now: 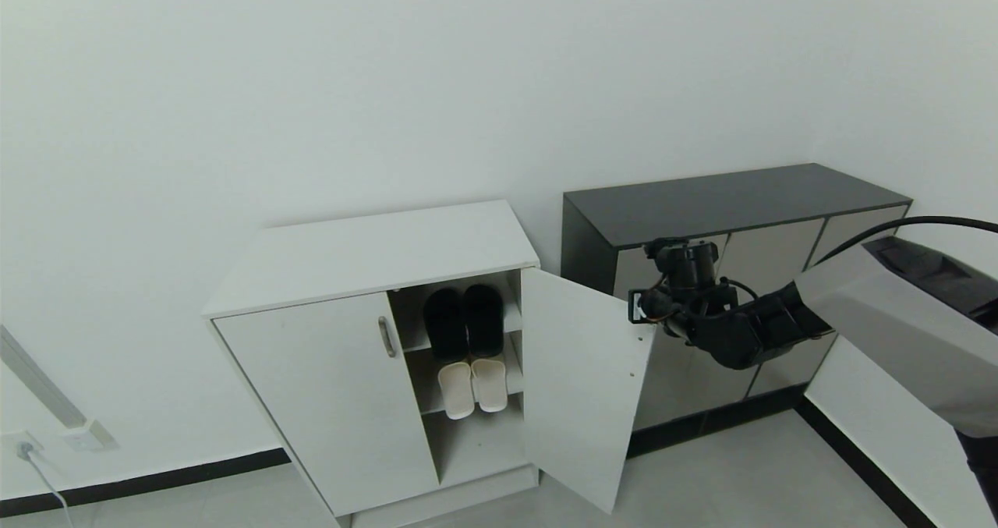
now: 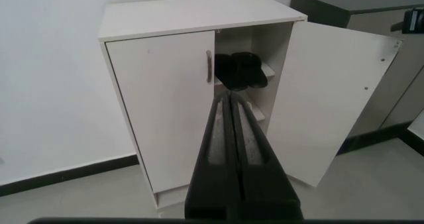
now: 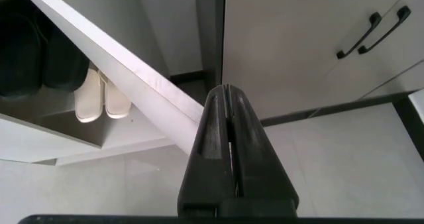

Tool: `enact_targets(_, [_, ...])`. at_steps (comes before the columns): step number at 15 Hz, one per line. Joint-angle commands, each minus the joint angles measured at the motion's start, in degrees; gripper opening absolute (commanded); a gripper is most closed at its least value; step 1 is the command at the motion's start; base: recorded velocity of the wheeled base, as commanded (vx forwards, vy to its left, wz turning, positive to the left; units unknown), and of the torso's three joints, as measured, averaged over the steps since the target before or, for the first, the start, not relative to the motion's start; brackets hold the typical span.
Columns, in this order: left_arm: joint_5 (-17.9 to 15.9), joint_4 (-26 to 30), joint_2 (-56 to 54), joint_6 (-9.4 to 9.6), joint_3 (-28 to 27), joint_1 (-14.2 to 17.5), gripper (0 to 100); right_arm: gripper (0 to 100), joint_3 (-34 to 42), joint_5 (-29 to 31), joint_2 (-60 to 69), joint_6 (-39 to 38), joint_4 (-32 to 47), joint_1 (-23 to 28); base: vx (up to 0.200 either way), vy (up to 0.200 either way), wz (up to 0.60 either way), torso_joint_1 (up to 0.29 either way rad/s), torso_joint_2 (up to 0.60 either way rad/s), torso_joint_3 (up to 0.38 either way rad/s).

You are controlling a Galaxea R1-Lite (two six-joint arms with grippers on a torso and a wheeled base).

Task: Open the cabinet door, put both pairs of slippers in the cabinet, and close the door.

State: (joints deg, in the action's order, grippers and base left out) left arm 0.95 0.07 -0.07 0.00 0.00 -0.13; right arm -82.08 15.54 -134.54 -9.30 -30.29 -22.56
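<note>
The white cabinet [image 1: 366,255] has its right door [image 1: 581,380] swung open and its left door shut. Black slippers [image 1: 464,321] lie on the upper shelf and white slippers [image 1: 472,386] on the shelf below. My right gripper [image 1: 638,307] is shut and sits at the top outer edge of the open door. In the right wrist view its closed fingers [image 3: 227,90] lie against the door [image 3: 126,61], with the white slippers [image 3: 99,98] and black slippers [image 3: 40,52] beyond. My left gripper [image 2: 230,98] is shut and empty, facing the cabinet [image 2: 192,15] from in front.
A dark grey cabinet [image 1: 725,200] with black handles [image 3: 371,32] stands directly right of the white one, behind the open door. A wall socket with a cable [image 1: 23,446] is at the lower left. Pale floor [image 1: 741,473] lies in front.
</note>
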Motion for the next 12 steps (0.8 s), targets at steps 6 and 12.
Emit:
enact_targets(6, [0.0,-0.1,0.1,0.00,0.0,0.0,0,0,-0.1,0.0,-0.6,0.0,2.9,0.4,0.000,0.000,0.00,0.000,0.00,0.000])
enact_targets(12, [0.0,0.0,0.1,0.00,0.0,0.0,0,0,1.0,0.0,0.5,0.0,3.0,-0.6,0.000,0.000,0.00,0.000,0.00,0.000])
